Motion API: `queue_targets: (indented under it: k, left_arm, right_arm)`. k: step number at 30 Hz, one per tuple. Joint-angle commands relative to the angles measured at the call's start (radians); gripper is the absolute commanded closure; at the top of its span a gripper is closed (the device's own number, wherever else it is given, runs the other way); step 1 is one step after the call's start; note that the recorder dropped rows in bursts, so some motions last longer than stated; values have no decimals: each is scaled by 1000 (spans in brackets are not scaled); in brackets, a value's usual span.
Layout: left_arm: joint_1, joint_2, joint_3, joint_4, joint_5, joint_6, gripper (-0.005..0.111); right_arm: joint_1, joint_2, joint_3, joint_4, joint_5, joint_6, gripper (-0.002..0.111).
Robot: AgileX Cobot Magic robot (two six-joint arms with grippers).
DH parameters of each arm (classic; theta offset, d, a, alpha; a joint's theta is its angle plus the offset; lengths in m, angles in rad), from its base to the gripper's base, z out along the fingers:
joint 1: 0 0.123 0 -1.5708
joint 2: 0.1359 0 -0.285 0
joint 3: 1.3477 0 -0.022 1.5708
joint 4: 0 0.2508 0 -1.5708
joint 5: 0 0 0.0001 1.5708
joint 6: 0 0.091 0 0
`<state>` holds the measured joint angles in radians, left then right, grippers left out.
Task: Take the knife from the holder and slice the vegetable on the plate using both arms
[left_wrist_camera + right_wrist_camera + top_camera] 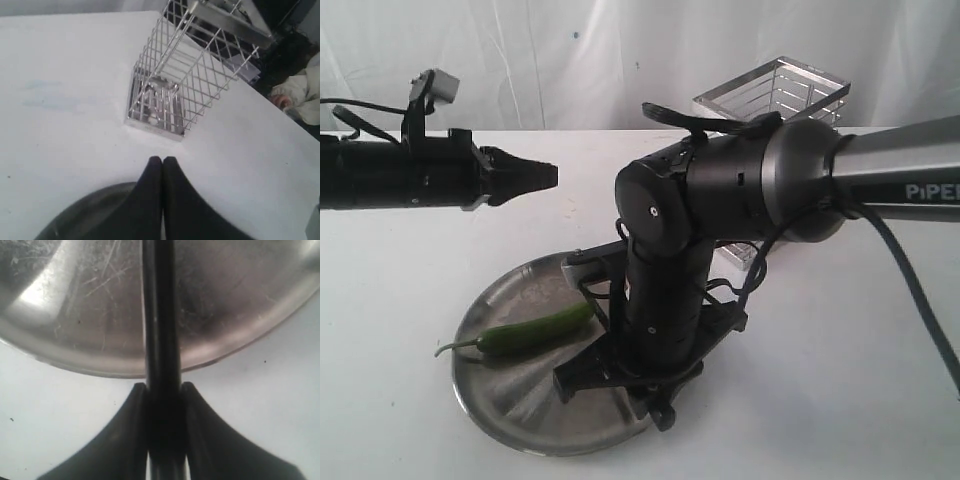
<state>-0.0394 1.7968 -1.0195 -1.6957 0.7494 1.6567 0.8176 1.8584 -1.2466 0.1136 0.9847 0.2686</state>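
A white bench (840,400) carried a round stainless-steel plate (510,400) near the front. On it lay a slender green chili pepper (525,333), its thin stem pointing away from the right arm. The right gripper (161,390) pointed down over the plate's near edge, its jaws pinching a black knife handle (160,340); the blade was hidden in every view. The left gripper (162,161) hung high above the bench near the plate, jaws pressed together and empty, well apart from the chili. The chrome wire holder (170,85) stood behind the plate, with no knife visible in it. The chili looked light, glossy and likely to roll or slide on smooth steel, so pinning it near the stem end seemed the safest hold while cutting.
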Motion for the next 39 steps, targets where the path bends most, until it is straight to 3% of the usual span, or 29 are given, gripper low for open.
queue_targets:
  k: [1,30,39]
  left_arm:
    - [-3,50,32,-49,99,54,107]
    - [-3,220,32,-49,276,138,107]
    - [-58,220,32,-49,277,190,107]
  right_arm:
    - [8,3,-8,10,-30,5,108]
    - [13,19,-8,-27,-71,54,108]
    - [13,19,-8,-13,-57,42,108]
